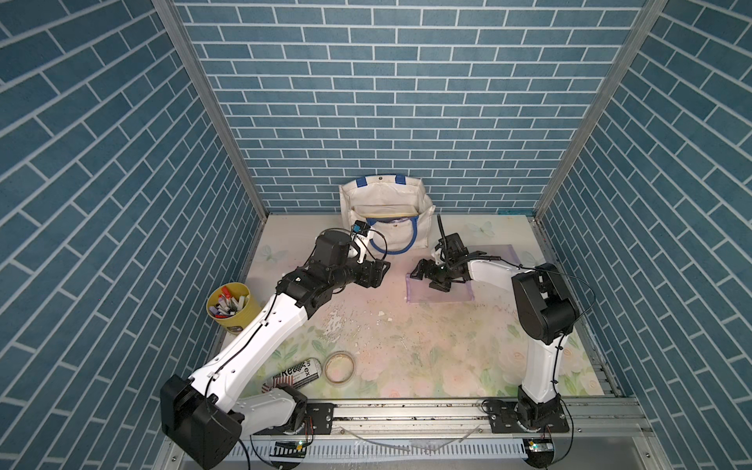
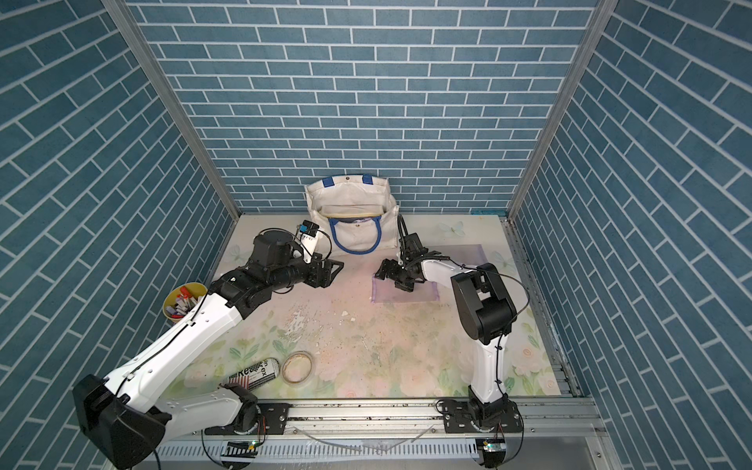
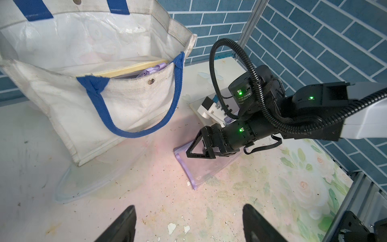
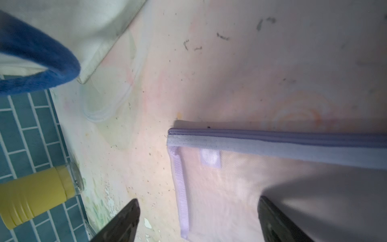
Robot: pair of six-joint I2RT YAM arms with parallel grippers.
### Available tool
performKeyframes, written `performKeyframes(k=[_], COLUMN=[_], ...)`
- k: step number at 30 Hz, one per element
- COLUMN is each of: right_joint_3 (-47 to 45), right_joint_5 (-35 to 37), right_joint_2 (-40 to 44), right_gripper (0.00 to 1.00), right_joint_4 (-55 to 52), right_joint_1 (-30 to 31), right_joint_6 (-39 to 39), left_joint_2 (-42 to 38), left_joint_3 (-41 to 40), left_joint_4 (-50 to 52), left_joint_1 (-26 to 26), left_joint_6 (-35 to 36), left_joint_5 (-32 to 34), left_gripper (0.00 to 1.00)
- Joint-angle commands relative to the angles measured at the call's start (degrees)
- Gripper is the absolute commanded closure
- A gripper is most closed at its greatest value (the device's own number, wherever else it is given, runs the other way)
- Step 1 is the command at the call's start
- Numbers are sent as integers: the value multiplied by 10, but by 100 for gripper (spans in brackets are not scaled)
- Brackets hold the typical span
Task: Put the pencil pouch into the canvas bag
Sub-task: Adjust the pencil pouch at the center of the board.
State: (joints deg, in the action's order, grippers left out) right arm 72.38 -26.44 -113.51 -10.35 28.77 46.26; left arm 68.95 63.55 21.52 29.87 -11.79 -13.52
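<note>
Light: bright, even, from above me in both top views.
Shadow: dark wedge beside my right gripper (image 4: 198,200).
Blur: blue handle (image 4: 37,62), ahead of those jaws, soft.

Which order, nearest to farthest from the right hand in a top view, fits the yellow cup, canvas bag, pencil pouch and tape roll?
1. pencil pouch, right beneath the right hand.
2. canvas bag, just behind it, at the back.
3. tape roll, toward the front.
4. yellow cup, far to the left.
</note>
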Motion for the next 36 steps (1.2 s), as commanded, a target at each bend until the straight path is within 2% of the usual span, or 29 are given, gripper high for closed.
performKeyframes(k=[1,7,11,17,21,28,36], right_joint_3=[-40,-39,-24,31,56,76,140], right_joint_5=[-31,-41,-30,-27,-25,-35,-34], right_joint_2=[-3,53,72,29,-7,-50,-91], right_gripper=[13,12,12,13,13,14,15], right_joint_4=[74,60,-3,-90,-111,-63,-87], right_joint_1=[26,24,-15,-79,-106,-144,-162], right_joint_6=[124,131,79,-5,-47,-45,-65], left_joint_2=[1,0,15,36,40,105,164], left_joint_3=[-30,-69,-102,-173,-201,-204,-194], left_joint_4=[-23,-35,-56,-112,-156,-169,-196], left_joint_1=[-15,-32,-26,14,25,36,68], left_joint_6=[-43,-72,-100,-165,-204,-196,-202], left_joint_5=[-18,-33,-94,-91,-81,-105,-105], left_gripper=[20,20,19,18,17,14,14])
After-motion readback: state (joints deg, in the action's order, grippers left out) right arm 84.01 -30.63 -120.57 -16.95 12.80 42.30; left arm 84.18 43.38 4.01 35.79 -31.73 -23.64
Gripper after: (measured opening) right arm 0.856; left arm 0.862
